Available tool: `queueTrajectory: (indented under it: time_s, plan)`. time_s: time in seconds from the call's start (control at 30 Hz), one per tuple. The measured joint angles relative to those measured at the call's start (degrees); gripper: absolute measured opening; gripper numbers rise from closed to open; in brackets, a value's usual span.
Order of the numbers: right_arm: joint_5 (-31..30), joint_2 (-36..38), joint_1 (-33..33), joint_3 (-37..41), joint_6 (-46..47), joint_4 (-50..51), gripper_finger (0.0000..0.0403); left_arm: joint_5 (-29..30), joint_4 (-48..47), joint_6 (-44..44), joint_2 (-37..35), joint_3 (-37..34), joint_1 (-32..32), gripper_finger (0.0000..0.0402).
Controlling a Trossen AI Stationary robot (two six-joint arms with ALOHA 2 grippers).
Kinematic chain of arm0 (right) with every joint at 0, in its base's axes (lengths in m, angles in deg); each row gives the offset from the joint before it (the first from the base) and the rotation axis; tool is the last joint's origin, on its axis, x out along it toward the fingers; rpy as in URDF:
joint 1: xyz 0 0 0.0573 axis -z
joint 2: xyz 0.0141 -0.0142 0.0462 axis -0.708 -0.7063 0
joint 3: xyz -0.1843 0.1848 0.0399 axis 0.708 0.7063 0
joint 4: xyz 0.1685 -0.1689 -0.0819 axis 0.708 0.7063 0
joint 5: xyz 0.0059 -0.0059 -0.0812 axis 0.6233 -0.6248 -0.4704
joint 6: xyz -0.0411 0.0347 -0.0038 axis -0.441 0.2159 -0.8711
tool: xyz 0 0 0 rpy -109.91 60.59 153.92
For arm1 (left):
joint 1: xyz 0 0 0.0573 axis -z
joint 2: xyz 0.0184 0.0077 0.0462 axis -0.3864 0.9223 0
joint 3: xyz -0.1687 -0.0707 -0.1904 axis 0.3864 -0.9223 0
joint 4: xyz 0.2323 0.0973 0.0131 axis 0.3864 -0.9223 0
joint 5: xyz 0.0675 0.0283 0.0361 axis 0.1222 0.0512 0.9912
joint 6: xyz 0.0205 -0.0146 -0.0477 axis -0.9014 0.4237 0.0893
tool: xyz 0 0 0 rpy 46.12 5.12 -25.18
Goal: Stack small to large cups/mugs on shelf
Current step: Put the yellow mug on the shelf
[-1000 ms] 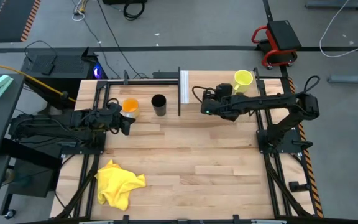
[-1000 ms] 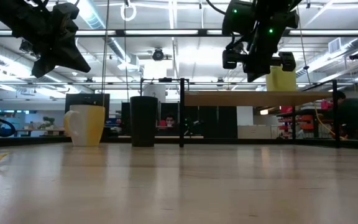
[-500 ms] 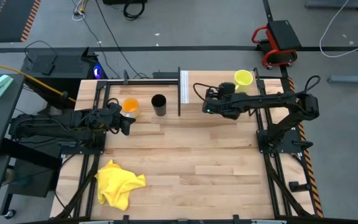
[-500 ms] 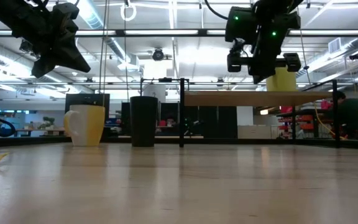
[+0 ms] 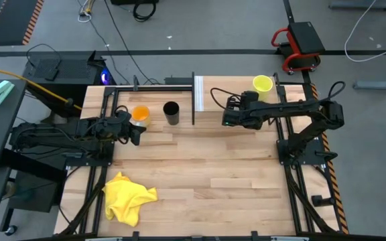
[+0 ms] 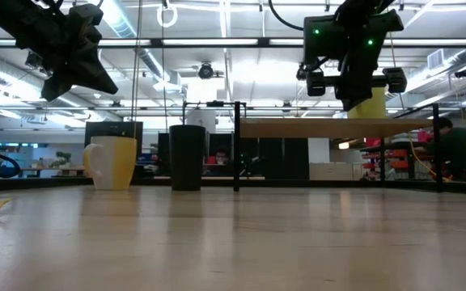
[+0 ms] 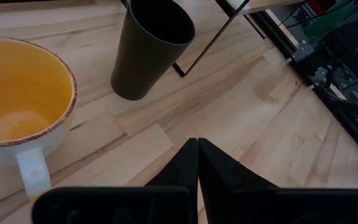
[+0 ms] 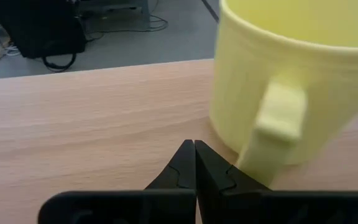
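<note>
Grey floor (image 5: 200, 27) surrounds the plank desk (image 5: 193, 174), crossed by black cables (image 5: 122, 33); a red-framed cart (image 5: 300, 43) stands at far right; long ceiling lights (image 6: 217, 42) glow; a seated person (image 6: 463, 153) is at right.

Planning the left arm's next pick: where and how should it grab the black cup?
Grip the black cup across its wall just below the rim, one finger inside and one outside, coming down from above. It stands upright and open-topped on the table, tapers toward the base and has no handle. Approach from its orange-mug side; the shelf's post stands close on the other.
</note>
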Motion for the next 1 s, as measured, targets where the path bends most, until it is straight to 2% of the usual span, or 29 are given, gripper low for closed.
queueTrajectory:
  time_s: [0.2,0.53,0.8,1.0]
  plan:
    - [0.7,0.0,0.0,0.0,0.8,1.7,0.0,0.0,0.0,0.0,0.0,0.0,0.0,0.0024]
    - [1.5,0.0,-0.5,0.0,5.3,6.4,0.0,0.0,0.0,0.0,0.0,0.0,0.0,0.0014]
    - [2.2,0.0,-2.1,0.0,13.4,13.7,0.0,0.0,0.0,0.0,0.0,0.0,0.0,0.0023]
    - [2.6,0.0,-2.3,0.0,14.3,14.9,0.0,0.0,0.0,0.0,0.0,0.0,0.0,0.0013]
